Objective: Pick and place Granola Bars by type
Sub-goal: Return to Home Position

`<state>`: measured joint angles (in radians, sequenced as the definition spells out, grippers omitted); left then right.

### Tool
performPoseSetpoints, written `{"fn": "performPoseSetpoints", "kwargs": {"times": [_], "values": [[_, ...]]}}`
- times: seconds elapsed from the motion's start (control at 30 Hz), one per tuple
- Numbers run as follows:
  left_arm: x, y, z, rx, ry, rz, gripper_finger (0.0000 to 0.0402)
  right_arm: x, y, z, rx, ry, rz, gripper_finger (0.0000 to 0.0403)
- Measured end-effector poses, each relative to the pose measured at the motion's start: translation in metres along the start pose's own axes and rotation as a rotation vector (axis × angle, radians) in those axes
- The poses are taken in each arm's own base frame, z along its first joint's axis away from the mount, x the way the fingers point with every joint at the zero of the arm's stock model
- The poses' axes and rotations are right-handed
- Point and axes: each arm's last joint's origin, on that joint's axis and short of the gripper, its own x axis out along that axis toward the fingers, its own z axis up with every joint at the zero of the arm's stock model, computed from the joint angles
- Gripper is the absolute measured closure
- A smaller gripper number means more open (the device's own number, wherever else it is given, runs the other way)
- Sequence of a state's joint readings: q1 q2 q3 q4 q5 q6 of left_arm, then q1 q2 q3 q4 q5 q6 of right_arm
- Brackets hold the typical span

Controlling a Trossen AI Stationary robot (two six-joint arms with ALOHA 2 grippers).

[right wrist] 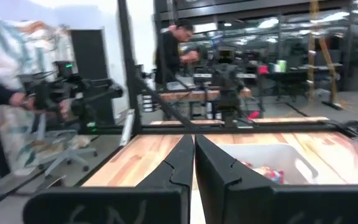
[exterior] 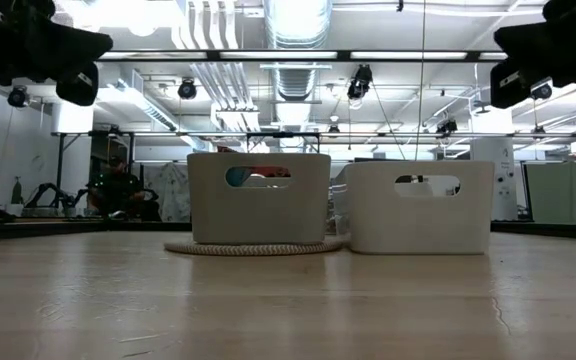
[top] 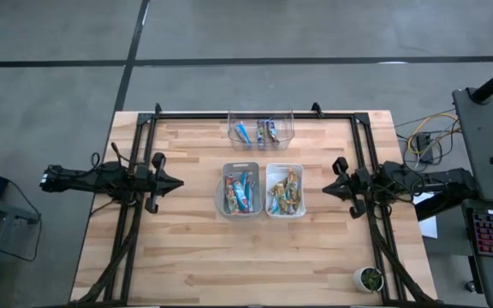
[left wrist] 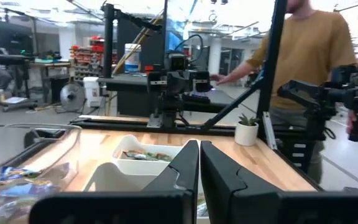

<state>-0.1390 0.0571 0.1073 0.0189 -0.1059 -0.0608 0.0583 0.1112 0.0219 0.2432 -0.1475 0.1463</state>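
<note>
**While both arms wait at the sides: table stock**

- Table: pale wooden planks filling the middle of the high view, with dark frame rails along its left, right and top edges.
- Left arm: middle left of the frame, lying level. The left gripper points toward centre, well apart from the bins, its fingers pressed together.
- Right arm: middle right of the frame, facing the other arm. The right gripper has its fingers pressed together.
- Clear bin: top centre, at the table's edge, with a few bars inside, blue among them.
- Grey bin and white bin: frame centre, side by side, grey on the left.
- Granola Bars: mostly blue wrappers heaped in the grey bin, gold-tan wrappers in the white bin.
- Potted plant: lower right corner of the table.
</note>
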Motion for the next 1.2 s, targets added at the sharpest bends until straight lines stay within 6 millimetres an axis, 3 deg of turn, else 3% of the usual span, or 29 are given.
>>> {"fn": "performPoseSetpoints", "kwargs": {"times": [0.67,1.2], "values": [[0.001,0.000,-0.028,-0.009,0.039,-0.038,0.0401,0.000,0.000,-0.008,-0.014,0.056,0.030,0.0394],[0.001,0.000,-0.029,-0.044,0.044,-0.040,0.0401,0.000,-0.001,-0.011,0.013,0.084,0.025,0.0394]]}}
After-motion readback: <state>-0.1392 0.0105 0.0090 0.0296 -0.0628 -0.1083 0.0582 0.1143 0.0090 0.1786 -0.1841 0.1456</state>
